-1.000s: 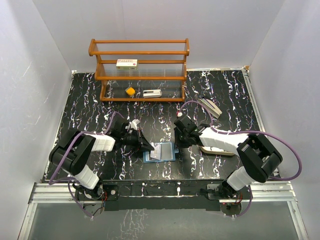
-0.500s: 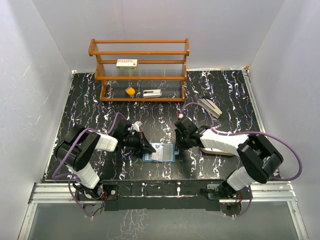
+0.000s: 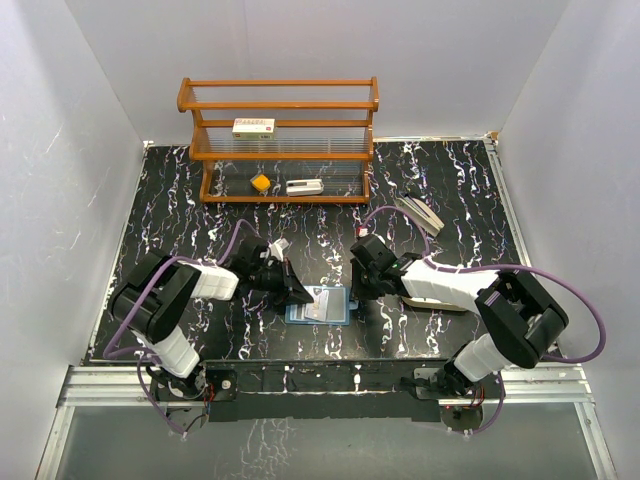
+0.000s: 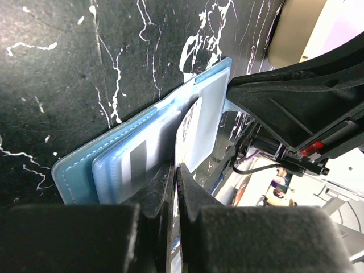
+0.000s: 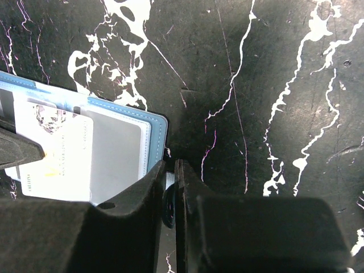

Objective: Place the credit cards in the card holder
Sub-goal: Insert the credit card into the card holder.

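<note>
blue card holder (image 4: pixel 74 176) (right gripper (image 5: pixel 169 165) pinching its 3 o'clock edge) may slip free if left gripper (image 4: pixel 173 168) shoves its clamped card (image 4: pixel 190 131) in.

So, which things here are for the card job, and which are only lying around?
For the job:
- card holder
- pale credit card, pinched by left gripper
- grey card already in a slot

Lying about:
- wooden rack
- white box
- tan tray
</note>
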Controlling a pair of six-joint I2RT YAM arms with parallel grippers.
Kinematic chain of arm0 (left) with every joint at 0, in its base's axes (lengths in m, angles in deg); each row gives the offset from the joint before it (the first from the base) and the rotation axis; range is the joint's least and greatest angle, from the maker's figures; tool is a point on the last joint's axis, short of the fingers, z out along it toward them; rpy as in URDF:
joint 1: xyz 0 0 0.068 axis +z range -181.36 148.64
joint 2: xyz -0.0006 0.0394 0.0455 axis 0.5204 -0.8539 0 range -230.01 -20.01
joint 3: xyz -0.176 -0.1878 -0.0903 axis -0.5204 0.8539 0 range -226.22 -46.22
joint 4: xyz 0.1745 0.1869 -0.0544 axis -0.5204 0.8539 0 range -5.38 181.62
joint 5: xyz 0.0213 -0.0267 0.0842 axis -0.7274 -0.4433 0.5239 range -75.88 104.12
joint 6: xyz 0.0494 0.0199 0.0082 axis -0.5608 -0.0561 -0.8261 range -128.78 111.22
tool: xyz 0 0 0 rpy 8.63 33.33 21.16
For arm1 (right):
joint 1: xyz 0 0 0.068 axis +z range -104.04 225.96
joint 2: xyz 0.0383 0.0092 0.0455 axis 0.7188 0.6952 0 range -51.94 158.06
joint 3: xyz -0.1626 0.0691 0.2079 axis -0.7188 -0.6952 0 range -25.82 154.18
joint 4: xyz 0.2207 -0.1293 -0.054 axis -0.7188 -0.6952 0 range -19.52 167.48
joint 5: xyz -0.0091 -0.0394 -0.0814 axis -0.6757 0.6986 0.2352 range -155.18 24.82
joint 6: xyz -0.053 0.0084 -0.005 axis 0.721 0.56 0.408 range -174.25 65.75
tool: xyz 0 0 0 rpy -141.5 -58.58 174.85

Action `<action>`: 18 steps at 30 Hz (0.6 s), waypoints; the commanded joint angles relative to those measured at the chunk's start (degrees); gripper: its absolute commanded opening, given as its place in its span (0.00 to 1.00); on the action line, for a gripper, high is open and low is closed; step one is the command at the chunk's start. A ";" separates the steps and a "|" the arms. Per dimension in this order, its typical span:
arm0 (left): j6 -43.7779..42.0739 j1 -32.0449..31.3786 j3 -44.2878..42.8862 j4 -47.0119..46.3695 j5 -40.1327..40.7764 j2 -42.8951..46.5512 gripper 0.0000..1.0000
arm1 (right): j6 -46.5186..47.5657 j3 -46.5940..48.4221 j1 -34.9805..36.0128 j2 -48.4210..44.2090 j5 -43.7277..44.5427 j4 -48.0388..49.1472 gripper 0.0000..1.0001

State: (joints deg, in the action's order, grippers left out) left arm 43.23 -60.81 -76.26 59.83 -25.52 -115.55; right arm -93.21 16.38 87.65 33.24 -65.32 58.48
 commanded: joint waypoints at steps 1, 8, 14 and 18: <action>-3.84 -0.43 -1.12 8.05 6.02 2.18 0.00 | -0.68 -1.14 0.84 -1.07 -0.75 1.39 0.11; 0.43 -2.02 1.12 3.55 8.62 4.21 0.00 | -2.18 -2.38 0.91 -1.55 -0.77 2.76 0.09; 1.21 -2.69 1.55 -1.22 8.51 1.63 0.00 | -5.01 -4.18 0.89 -3.53 -0.77 4.81 0.09; 3.06 -3.27 2.36 -4.59 8.46 0.60 0.00 | -6.74 -5.20 0.88 -4.54 -1.66 6.59 0.09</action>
State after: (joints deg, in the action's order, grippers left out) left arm 45.35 -63.11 -75.39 57.79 -20.16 -113.67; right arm -97.07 12.51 87.84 30.47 -65.30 62.19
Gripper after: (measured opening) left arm 0.009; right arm 0.086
